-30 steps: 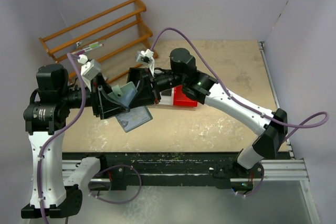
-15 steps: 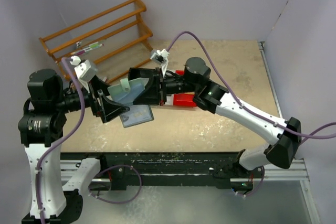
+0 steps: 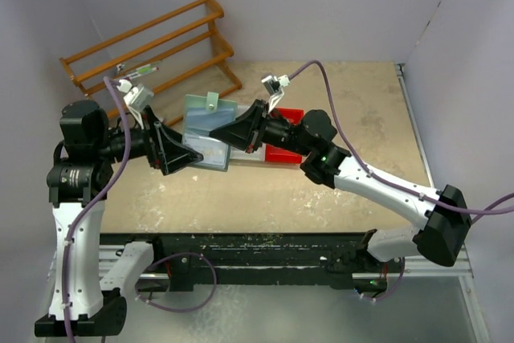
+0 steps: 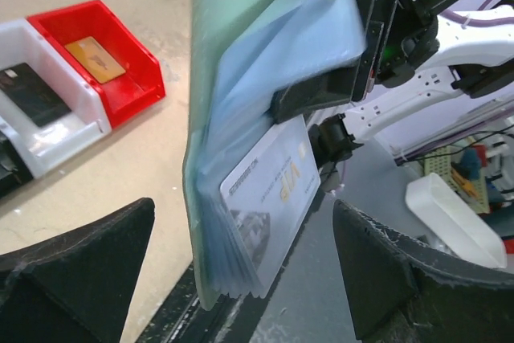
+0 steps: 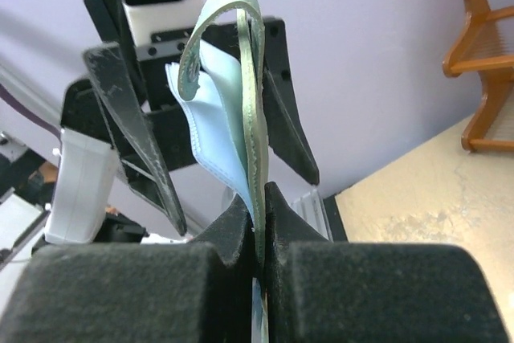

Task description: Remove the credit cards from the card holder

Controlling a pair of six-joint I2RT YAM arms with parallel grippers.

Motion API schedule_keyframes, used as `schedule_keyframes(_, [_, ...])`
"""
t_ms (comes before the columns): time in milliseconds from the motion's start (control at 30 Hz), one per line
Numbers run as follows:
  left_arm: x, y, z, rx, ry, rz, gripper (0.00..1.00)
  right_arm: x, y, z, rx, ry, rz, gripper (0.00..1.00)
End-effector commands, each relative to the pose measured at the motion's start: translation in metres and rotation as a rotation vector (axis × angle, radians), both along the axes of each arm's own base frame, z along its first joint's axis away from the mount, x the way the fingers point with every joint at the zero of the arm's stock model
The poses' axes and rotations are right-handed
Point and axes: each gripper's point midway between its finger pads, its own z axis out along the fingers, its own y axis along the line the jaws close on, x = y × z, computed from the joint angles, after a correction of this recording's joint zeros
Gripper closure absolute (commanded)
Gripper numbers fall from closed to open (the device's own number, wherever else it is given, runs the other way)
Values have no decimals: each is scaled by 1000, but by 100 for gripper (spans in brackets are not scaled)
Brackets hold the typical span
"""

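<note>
Top external view: two arms are meeting over the counter (image 3: pixel 353 102), with one holder (image 3: pixel 205 122) being held off the surface between them. The right tool (image 5: pixel 261 210) is pinching the holder's edge, its fingers closed tight on it. The left tool (image 4: pixel 241 214) is standing wide, a finger on either side of the holder without touching it. Three cards are showing: one silvery card (image 4: pixel 269 194) sitting in a holder pocket, one orange card (image 4: pixel 96 58) lying in the red bin (image 4: pixel 132 78), and one black card (image 4: pixel 32 95) lying in the white bin (image 4: pixel 68 130). The two bins are sitting side by side, touching. The counter is beige and speckled. Pale lilac walls (image 3: pixel 321 6) are enclosing it, and one wooden rack (image 3: pixel 140 30) is standing at the rear left.
</note>
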Motion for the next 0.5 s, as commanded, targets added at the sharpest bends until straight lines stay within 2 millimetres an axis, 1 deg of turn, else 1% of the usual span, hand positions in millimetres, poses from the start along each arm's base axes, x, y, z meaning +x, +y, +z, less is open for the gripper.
schedule_keyframes(0, [-8,-8,6,-78,30,-73,8,0,-22,60,239,-41,-58,100])
schedule_keyframes(100, [-10,-10,-1,-112,85,-95,17,0,-24,66,282,-36,-54,100])
schedule_keyframes(167, [-10,-12,-2,-142,117,-112,25,-2,-23,65,290,-24,-35,100])
schedule_keyframes(267, [-10,-14,4,-193,133,-137,34,-3,-19,59,299,-2,-13,100])
schedule_keyframes(333, [-12,-15,9,-221,151,-154,36,-4,-17,55,300,4,-5,100])
schedule_keyframes(467, [-16,-16,19,-244,153,-176,36,-3,-16,51,294,13,-8,100])
